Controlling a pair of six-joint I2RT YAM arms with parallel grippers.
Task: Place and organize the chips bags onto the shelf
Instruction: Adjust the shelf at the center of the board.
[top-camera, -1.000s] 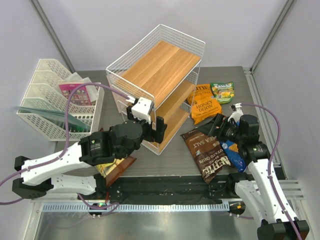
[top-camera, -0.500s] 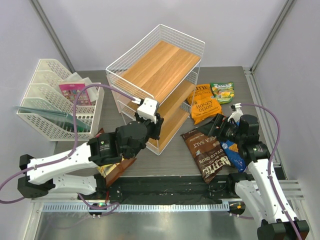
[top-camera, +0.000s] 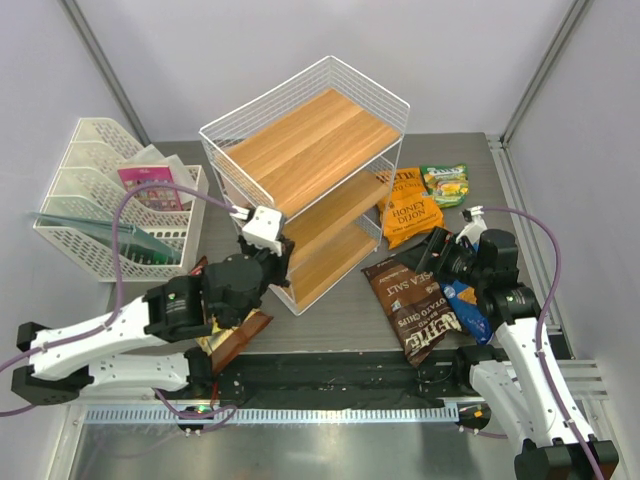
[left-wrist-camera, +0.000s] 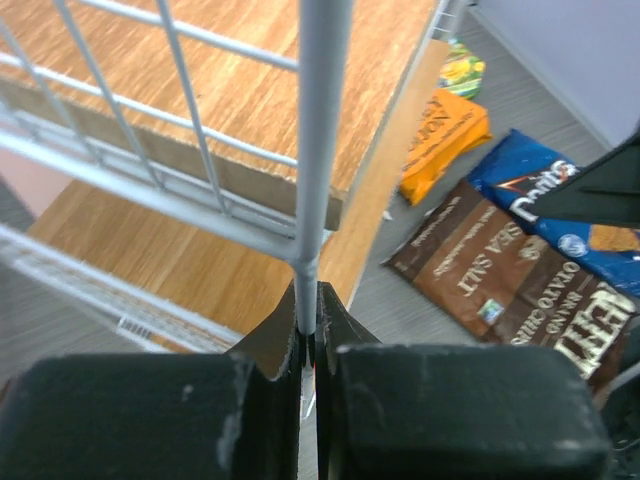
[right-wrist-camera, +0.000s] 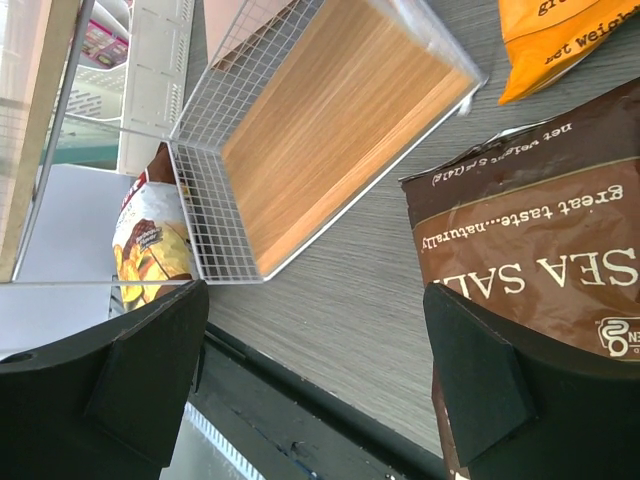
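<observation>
Chips bags: five beside one shelf; left pincer grips its wire, right pincer wide.

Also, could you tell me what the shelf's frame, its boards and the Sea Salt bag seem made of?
The shelf's frame looks like white-coated metal wire: thin rigid rods, smooth surface. Its boards look like wood or wood-look laminate, with light-brown grain stripes. The Sea Salt bag seems printed plastic film: matt, creased.
</observation>
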